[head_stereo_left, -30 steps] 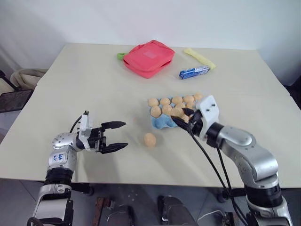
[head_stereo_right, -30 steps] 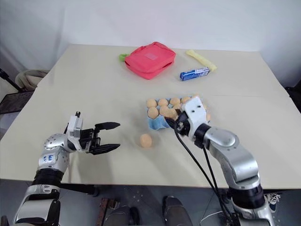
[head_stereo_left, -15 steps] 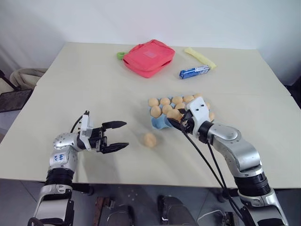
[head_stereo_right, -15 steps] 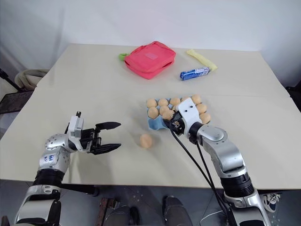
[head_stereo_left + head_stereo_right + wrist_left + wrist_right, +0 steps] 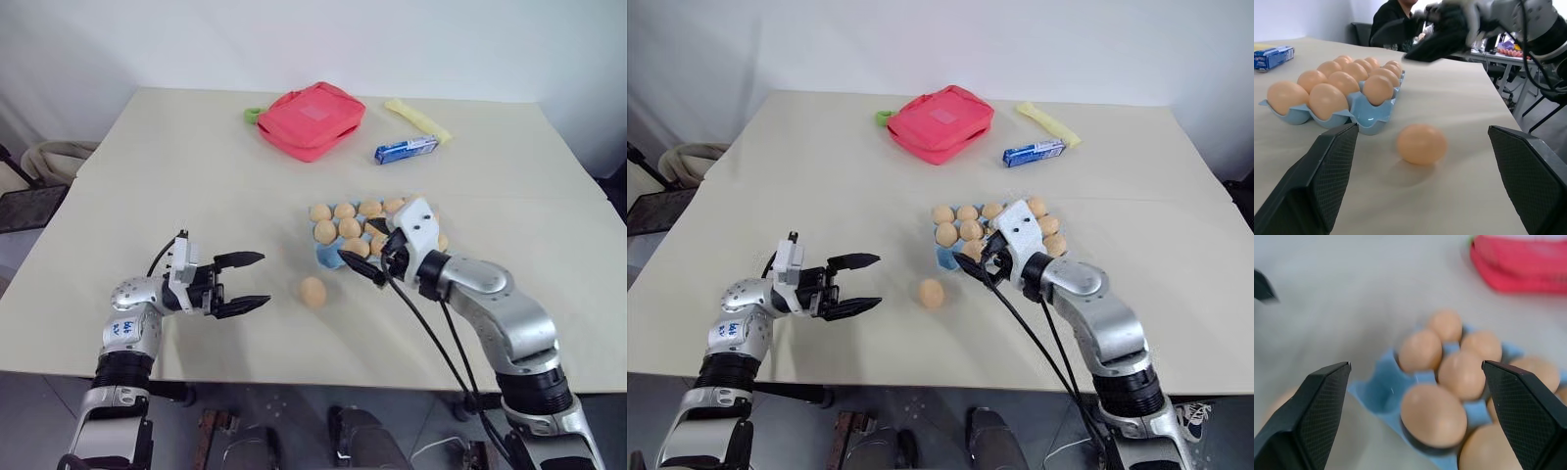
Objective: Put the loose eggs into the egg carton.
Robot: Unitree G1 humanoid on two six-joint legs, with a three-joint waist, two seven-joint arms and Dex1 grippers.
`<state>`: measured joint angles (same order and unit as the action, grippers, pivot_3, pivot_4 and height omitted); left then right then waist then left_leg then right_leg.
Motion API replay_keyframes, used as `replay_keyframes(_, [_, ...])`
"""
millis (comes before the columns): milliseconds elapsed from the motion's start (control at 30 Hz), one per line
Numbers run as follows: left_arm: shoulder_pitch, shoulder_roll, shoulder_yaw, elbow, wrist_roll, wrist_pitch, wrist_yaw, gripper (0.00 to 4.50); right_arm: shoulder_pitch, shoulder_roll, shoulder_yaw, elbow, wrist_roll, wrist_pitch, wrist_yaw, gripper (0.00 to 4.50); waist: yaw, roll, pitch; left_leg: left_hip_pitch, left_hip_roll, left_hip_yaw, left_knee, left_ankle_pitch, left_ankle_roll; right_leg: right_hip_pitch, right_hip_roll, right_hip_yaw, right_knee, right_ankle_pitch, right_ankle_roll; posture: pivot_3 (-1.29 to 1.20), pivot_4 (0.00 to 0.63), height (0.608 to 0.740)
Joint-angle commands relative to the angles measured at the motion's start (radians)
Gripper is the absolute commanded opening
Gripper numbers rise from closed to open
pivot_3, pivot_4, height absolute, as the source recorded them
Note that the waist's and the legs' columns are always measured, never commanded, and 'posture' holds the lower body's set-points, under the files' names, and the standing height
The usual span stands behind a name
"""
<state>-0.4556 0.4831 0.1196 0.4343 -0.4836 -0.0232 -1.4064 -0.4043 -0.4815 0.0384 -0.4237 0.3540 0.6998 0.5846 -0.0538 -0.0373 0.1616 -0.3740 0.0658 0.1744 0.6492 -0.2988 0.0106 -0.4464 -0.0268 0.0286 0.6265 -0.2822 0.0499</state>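
One loose egg point(image 5: 313, 291) lies on the table just in front of the egg carton point(image 5: 326, 258), a light blue tray with tan eggs in most cups. In the left wrist view the same egg point(image 5: 1421, 143) sits between my left gripper's fingers point(image 5: 1327, 181), a little ahead of them. My left gripper point(image 5: 263, 279) hovers open to the left of it, pointing at it. Over the carton's near left corner my right gripper point(image 5: 361, 243) is open and holds nothing. Below it an egg point(image 5: 1432, 416) rests in a front cup beside an empty cup point(image 5: 1382, 396).
A red pouch point(image 5: 310, 119), a blue snack packet point(image 5: 405, 149) and a yellow packet point(image 5: 416, 119) lie at the table's far side. A seated person point(image 5: 1396, 19) appears beyond the table in the left wrist view. Bare tabletop stretches around my left arm.
My right gripper has opened above the carton's near corner and drawn back a little, leaving an egg in a front cup. The left gripper and the loose egg have stayed still.
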Motion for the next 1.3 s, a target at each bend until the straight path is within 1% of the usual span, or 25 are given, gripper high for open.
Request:
replay_keyframes(33, [0.011,0.017,0.005,-0.061,0.012,0.018,0.046,4.5,0.084,-0.074,-0.108,-0.079,0.056,-0.067,0.085,4.48,0.004,0.0,0.0,0.0,0.0,0.0,0.0,0.0,0.0,0.0,0.0,0.0,0.0,0.0,0.0,0.0,0.15,0.74])
replay_keyframes(167, [0.034,0.015,0.016,-0.108,0.02,0.013,0.108,4.5,0.219,-0.141,-0.207,-0.094,0.113,-0.207,0.225,4.48,0.011,0.0,0.0,0.0,-0.001,0.0,0.001,-0.001,0.002,0.0,0.0,0.0,-0.001,0.0,0.0,0.0,0.15,0.74])
replay_keyframes(233, [0.054,0.013,0.021,-0.139,0.026,0.015,0.153,4.5,0.273,-0.142,-0.263,-0.087,0.168,-0.272,0.296,4.48,0.009,0.0,0.0,0.001,0.0,0.001,0.001,-0.001,0.002,0.001,0.0,0.001,-0.001,0.0,0.001,0.0,0.15,0.74])
replay_keyframes(367, [0.131,0.02,0.044,-0.25,0.021,0.032,0.25,4.5,0.365,-0.169,-0.364,-0.025,0.228,-0.382,0.424,4.48,0.008,0.0,0.0,0.003,0.0,0.0,0.0,-0.001,0.002,0.002,0.001,0.001,0.001,0.001,0.001,0.0,0.15,0.74])
replay_keyframes(467, [0.198,0.041,0.072,-0.321,0.004,0.05,0.281,4.5,0.416,-0.201,-0.411,0.031,0.239,-0.434,0.497,4.48,0.007,0.0,0.0,0.004,0.0,0.0,0.001,0.0,0.001,0.003,0.001,0.001,0.001,0.001,0.001,0.0,0.15,0.74])
replay_keyframes(600, [0.272,0.067,0.103,-0.362,0.005,0.052,0.317,4.5,0.488,-0.255,-0.459,0.139,0.22,-0.488,0.575,4.48,0.01,0.0,0.0,0.004,0.0,0.0,0.0,0.0,0.002,0.003,0.0,0.001,0.001,0.001,0.001,0.0,0.15,0.74])
replay_keyframes(767, [0.341,0.06,0.106,-0.437,0.004,0.07,0.371,4.5,0.534,-0.29,-0.512,0.248,0.22,-0.516,0.601,4.48,0.013,0.0,0.0,0.004,-0.001,0.0,0.0,0.0,0.002,0.004,-0.001,0.001,0.0,0.001,0.001,0.0,0.15,0.74])
replay_keyframes(1000, [0.424,0.032,0.083,-0.559,-0.005,0.101,0.429,4.5,0.576,-0.305,-0.545,0.251,0.234,-0.513,0.598,4.48,0.018,0.001,0.0,0.005,0.0,0.0,-0.001,0.0,0.001,0.003,-0.001,0.002,0.0,0.0,0.0,0.0,0.15,0.74])
replay_keyframes(1167, [0.416,0.008,0.033,-0.586,0.013,0.107,0.451,4.5,0.568,-0.312,-0.548,0.237,0.234,-0.496,0.576,4.48,0.023,0.001,0.0,0.005,-0.001,0.0,0.0,0.0,0.001,0.003,-0.001,0.002,0.0,-0.001,-0.002,0.0,0.15,0.74])
replay_keyframes(1300, [0.362,-0.061,-0.063,-0.58,0.081,0.12,0.535,4.5,0.551,-0.315,-0.533,0.227,0.229,-0.488,0.55,4.48,0.026,0.001,0.0,0.004,-0.001,0.0,0.0,0.0,0.001,0.004,-0.001,0.003,-0.001,-0.001,-0.001,0.0,0.15,0.74])
